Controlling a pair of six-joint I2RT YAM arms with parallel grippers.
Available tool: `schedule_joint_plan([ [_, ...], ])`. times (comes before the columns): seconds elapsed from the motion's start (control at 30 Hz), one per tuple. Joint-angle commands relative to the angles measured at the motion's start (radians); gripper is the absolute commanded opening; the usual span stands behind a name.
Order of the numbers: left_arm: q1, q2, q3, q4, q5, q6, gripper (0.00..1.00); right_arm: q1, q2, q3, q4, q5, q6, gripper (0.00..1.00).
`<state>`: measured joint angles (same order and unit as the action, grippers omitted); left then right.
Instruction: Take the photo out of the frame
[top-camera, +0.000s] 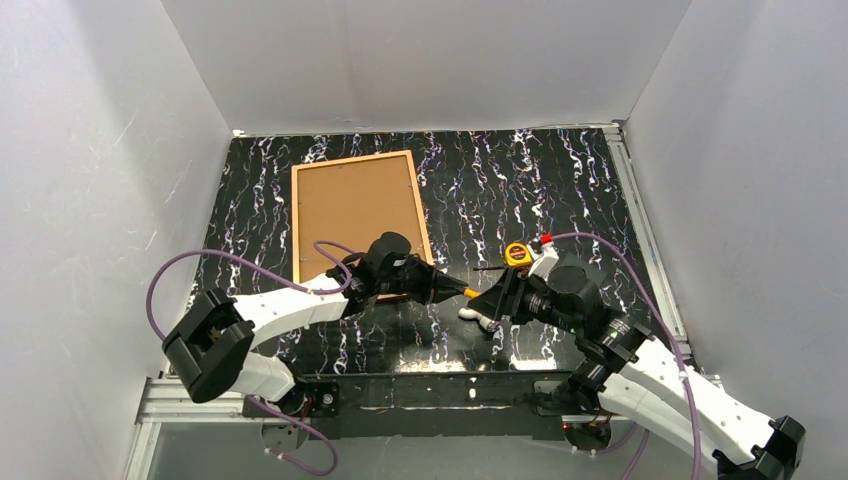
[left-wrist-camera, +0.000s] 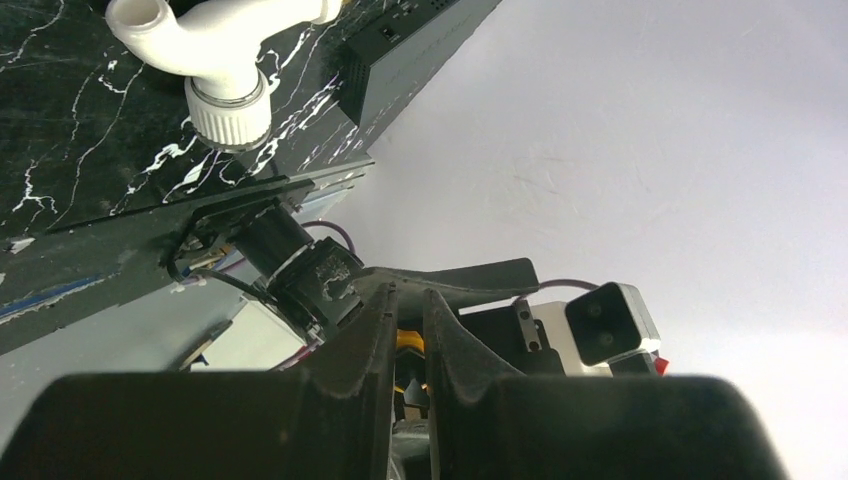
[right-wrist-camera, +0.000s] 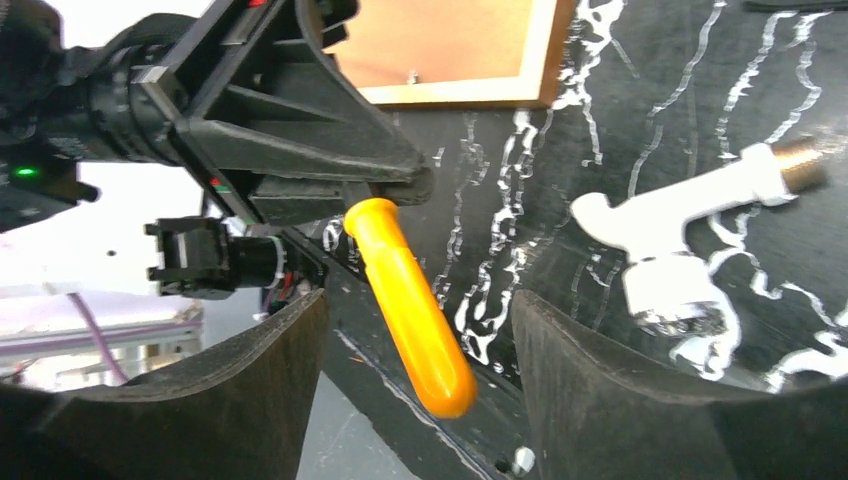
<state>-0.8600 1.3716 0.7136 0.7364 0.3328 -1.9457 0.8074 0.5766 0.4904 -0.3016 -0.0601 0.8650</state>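
Observation:
The frame (top-camera: 358, 214) lies face down at the back left of the table, its tan cork-like back up, edged in thin reddish-brown wood; one corner shows in the right wrist view (right-wrist-camera: 470, 60). The photo is hidden. My left gripper (top-camera: 443, 287) is off the frame's near right corner, shut on an orange-handled tool (top-camera: 467, 292), whose handle points at my right gripper (top-camera: 492, 299). In the right wrist view the handle (right-wrist-camera: 412, 315) hangs between my right fingers (right-wrist-camera: 250, 380), which stand wide apart and do not touch it. In the left wrist view my left gripper (left-wrist-camera: 408, 297) is closed on the tool's thin shaft.
A white plastic pipe fitting (right-wrist-camera: 660, 235) lies on the black marbled table under my right gripper, also in the left wrist view (left-wrist-camera: 215, 70). A yellow tape measure (top-camera: 517, 254) sits just behind it. A dark grey flat box (left-wrist-camera: 420, 40) lies beyond. White walls enclose the table.

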Motion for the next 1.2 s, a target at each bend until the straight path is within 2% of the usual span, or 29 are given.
schedule_joint_plan([
  [0.0,0.002,0.014,0.032,0.034,0.054,-0.015,0.00,-0.005,-0.011,-0.055,0.255,-0.085,0.029,0.70],
  [0.27,0.001,-0.011,0.011,0.034,0.031,-0.028,0.00,-0.006,-0.003,-0.060,0.329,0.001,0.071,0.43],
  [0.43,0.001,-0.007,-0.002,0.042,0.027,-0.035,0.00,-0.006,-0.033,-0.077,0.320,0.044,0.072,0.39],
  [0.57,0.001,-0.006,-0.004,0.048,0.031,-0.039,0.00,-0.007,-0.040,-0.079,0.313,0.036,0.055,0.39],
  [0.7,0.001,-0.011,-0.002,0.040,0.028,-0.036,0.00,-0.005,-0.028,-0.085,0.330,-0.007,0.046,0.52],
  [0.97,0.002,-0.008,-0.002,0.042,0.023,-0.039,0.00,-0.007,-0.027,-0.093,0.327,-0.018,0.038,0.51],
  [1.07,0.001,-0.006,0.001,0.035,0.023,-0.036,0.00,-0.006,-0.020,-0.095,0.329,-0.017,0.040,0.45],
  [1.1,0.001,-0.005,0.002,0.034,0.025,-0.035,0.00,-0.006,-0.017,-0.095,0.335,-0.022,0.038,0.38],
  [1.13,0.001,-0.005,0.003,0.032,0.029,-0.032,0.00,-0.007,-0.014,-0.093,0.342,-0.026,0.036,0.27],
  [1.17,0.000,-0.007,0.003,0.030,0.030,-0.024,0.00,-0.007,-0.007,-0.088,0.340,-0.023,0.035,0.04],
])
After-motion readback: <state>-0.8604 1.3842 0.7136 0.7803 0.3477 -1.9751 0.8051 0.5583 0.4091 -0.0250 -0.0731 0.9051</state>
